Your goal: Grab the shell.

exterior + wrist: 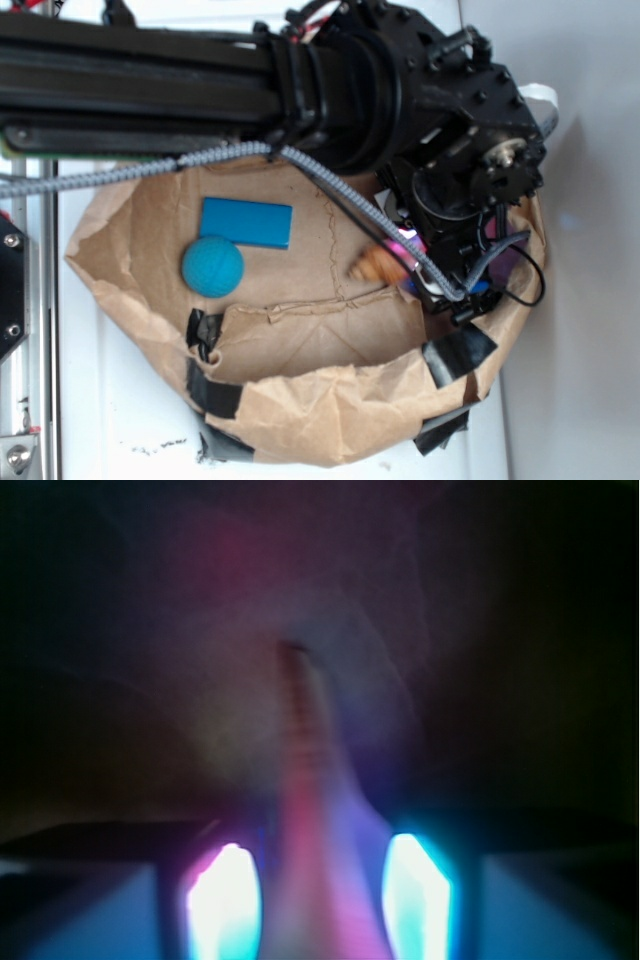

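- Exterior view: black arm reaches in from the left across the top of the frame; its wrist housing hangs over the right part of a crumpled brown paper basin patched with black tape.
- Shell lies on the paper floor, right of centre; orange-tan ribbed body shows, its right end running under the gripper, where a pink glow sits.
- Gripper is down at the shell; fingers mostly hidden by the wrist housing and a braided cable.
- Wrist view: dark and heavily blurred. A pale ribbed, elongated form, the shell, runs up the middle between two bright glowing fingertips, one each side.
- Jaws stand either side of the shell, close to it. Cannot tell whether they are clamped on it or merely straddling it.
- Blue textured ball and blue rectangular block sit together on the left of the basin, well apart from shell and gripper.
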